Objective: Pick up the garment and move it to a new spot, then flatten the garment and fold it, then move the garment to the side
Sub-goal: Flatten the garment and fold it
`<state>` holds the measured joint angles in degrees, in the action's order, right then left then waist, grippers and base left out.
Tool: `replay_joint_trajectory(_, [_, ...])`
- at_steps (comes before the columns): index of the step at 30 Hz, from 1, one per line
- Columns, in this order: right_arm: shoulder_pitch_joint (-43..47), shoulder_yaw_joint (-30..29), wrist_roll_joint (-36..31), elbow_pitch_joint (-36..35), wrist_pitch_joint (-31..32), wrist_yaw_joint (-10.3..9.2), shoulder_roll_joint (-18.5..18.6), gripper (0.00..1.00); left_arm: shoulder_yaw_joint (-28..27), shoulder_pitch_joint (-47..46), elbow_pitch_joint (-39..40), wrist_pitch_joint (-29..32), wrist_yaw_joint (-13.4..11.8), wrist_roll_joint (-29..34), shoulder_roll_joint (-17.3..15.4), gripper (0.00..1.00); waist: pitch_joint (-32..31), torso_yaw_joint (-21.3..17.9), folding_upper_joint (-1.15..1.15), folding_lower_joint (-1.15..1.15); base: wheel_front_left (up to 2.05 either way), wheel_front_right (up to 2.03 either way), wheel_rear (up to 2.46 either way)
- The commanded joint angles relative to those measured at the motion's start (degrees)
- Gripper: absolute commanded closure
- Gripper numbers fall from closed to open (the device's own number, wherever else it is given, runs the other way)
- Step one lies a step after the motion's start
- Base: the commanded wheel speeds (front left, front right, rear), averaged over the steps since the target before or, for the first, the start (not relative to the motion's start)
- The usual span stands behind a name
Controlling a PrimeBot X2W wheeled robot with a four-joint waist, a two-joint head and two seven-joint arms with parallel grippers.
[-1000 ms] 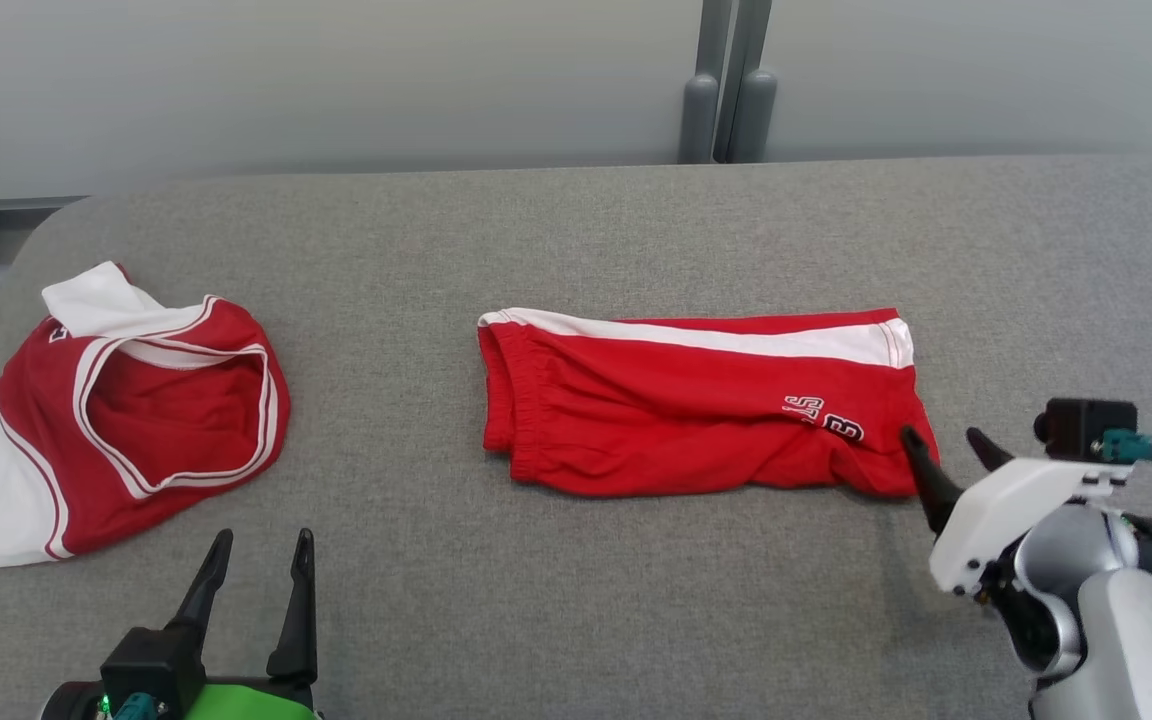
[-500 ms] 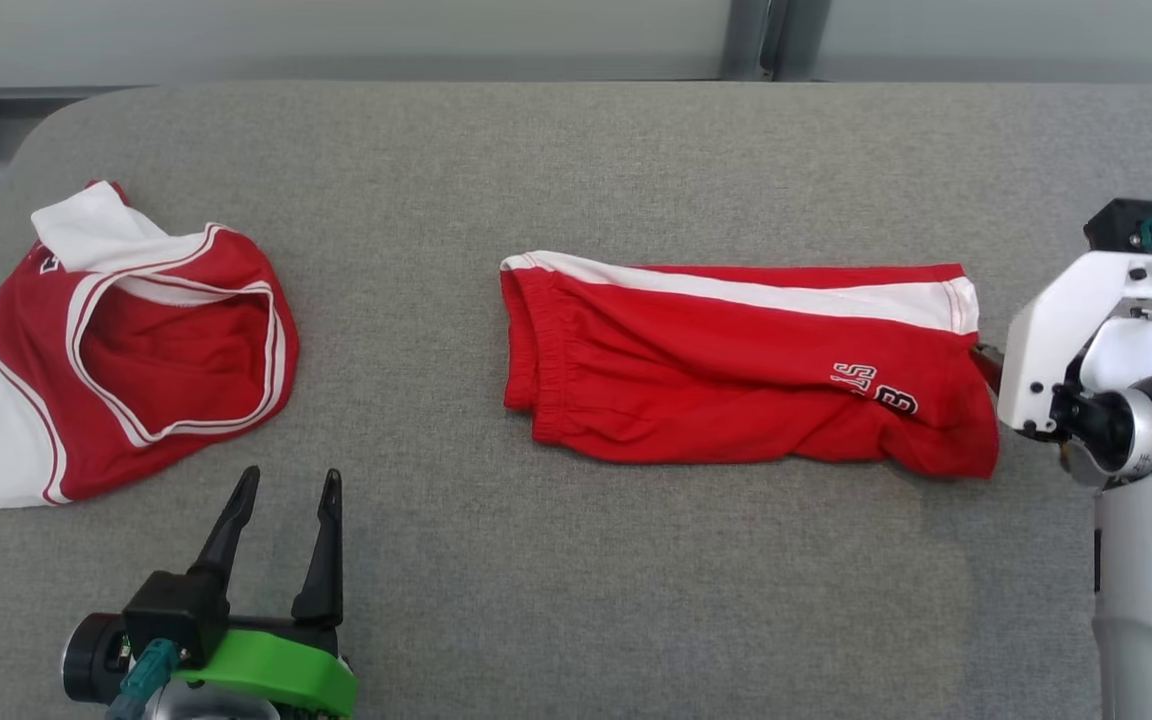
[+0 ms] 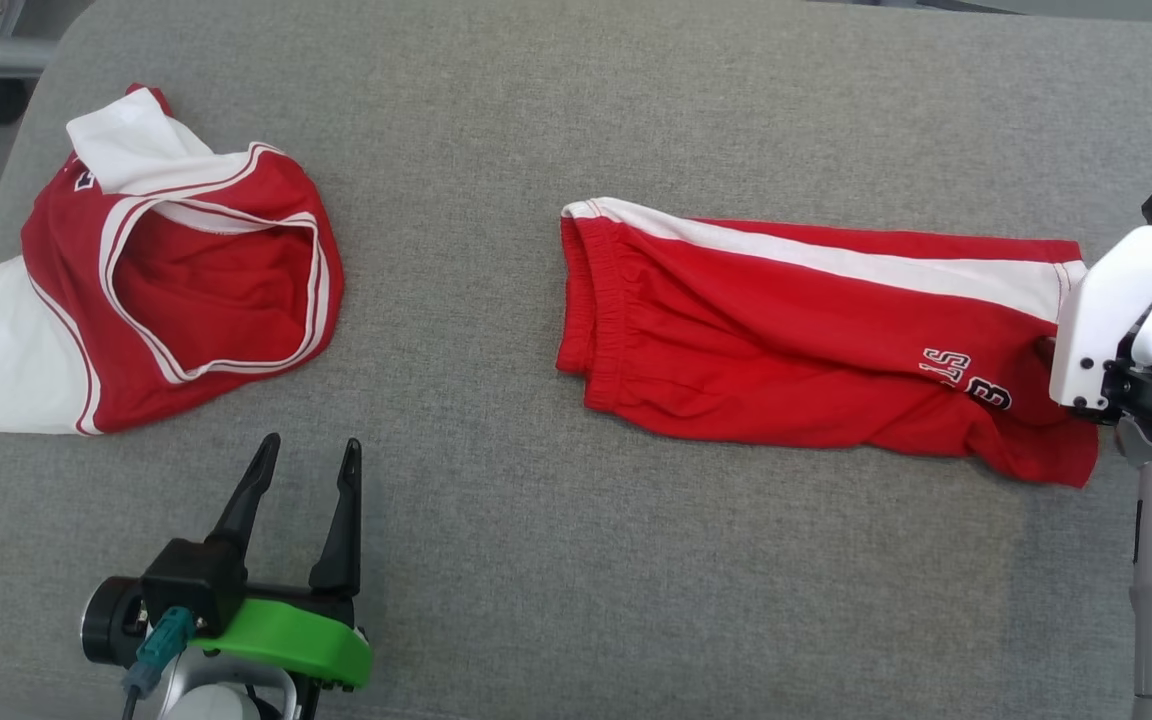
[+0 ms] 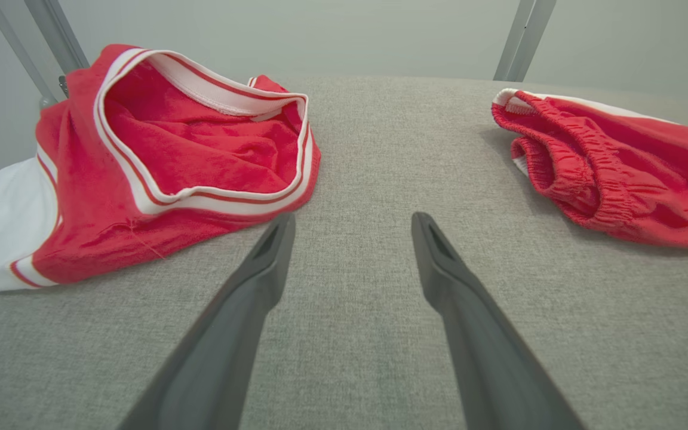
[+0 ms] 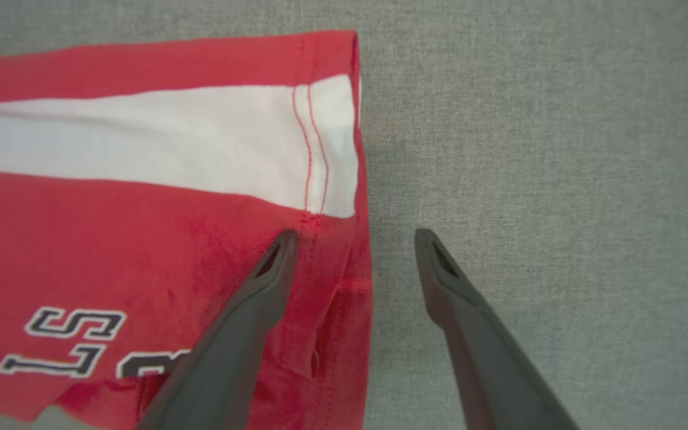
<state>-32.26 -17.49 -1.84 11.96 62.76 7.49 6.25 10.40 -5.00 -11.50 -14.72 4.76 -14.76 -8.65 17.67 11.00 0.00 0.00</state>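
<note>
The right hand (image 5: 354, 236), released, straddles the shorts' (image 3: 796, 350) hem (left hand (image 3: 311, 443) also released).

Shorts (image 3: 786, 360): red, with a white stripe (image 3: 836, 265) along the far edge and dark, white-outlined lettering (image 3: 966, 378) near the leg end. They lie lengthwise on the grey desk (image 3: 576, 600), right of centre, mostly flat, with creases along the near edge. The gathered elastic waistband (image 3: 601, 300) is at the left end and the stitched hem (image 3: 1071, 285) at the right.
</note>
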Motion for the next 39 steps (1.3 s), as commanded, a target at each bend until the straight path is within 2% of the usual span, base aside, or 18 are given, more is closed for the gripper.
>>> replay_joint_trajectory(1, [-0.34,-0.23,-0.31,0.21,-0.07,0.0,-0.06,0.0,-0.02,-1.05,-0.34,-0.26,0.08,-0.22,0.02,0.0,1.3,1.14,0.0,0.0,0.0,0.0,0.0])
replay_joint_trajectory(8, [-0.49,-1.31,-0.49,2.29,0.25,0.0,-0.12,0.0,0.58,-1.88,-0.94,-0.41,0.35,-0.38,0.09,0.0,2.28,2.05,0.0,0.0,0.0,0.0,0.0])
replay_joint_trajectory(15, [-1.16,-0.4,2.34,4.16,0.99,0.03,-1.41,0.0,1.05,-2.25,-1.05,-0.52,0.63,-0.45,-0.14,0.0,3.09,2.56,0.0,0.0,0.0,0.0,0.0])
replay_joint_trajectory(16, [-1.25,-0.24,2.6,4.25,1.01,0.03,-1.53,0.23,1.09,-2.28,-1.05,-0.46,0.64,-0.45,-0.19,0.0,3.2,2.57,0.0,0.0,0.0,0.0,0.0])
replay_joint_trajectory(17, [-1.33,-0.13,2.8,4.28,0.87,0.03,-1.59,0.81,1.09,-2.28,-1.08,-0.48,0.64,-0.46,-0.2,0.0,3.3,2.57,0.0,0.0,0.0,0.0,0.0])
replay_joint_trajectory(18, [-1.4,0.1,2.9,4.34,0.73,0.03,-1.57,1.0,1.13,-2.31,-1.12,-0.48,0.65,-0.47,-0.2,0.0,3.38,2.58,0.0,0.0,0.0,0.0,0.0])
replay_joint_trajectory(25, [-1.49,0.88,3.05,3.89,-0.81,0.01,-0.11,1.0,1.3,-2.43,-1.54,-0.49,0.69,-0.55,-0.13,0.0,3.1,2.41,0.0,0.0,0.0,0.0,0.0])
replay_joint_trajectory(33, [-3.49,-0.04,1.1,2.09,-2.67,-0.03,3.23,1.0,1.39,-2.36,-1.82,-0.53,0.65,-0.7,-0.06,0.0,2.42,2.42,0.0,0.0,0.0,0.0,0.0])
replay_joint_trajectory(39, [-4.88,1.7,1.8,0.18,-1.59,-0.03,3.42,1.0,1.41,-2.52,-2.07,-0.54,0.67,-0.95,0.5,0.0,1.66,3.36,0.0,0.0,0.0,0.0,0.0])
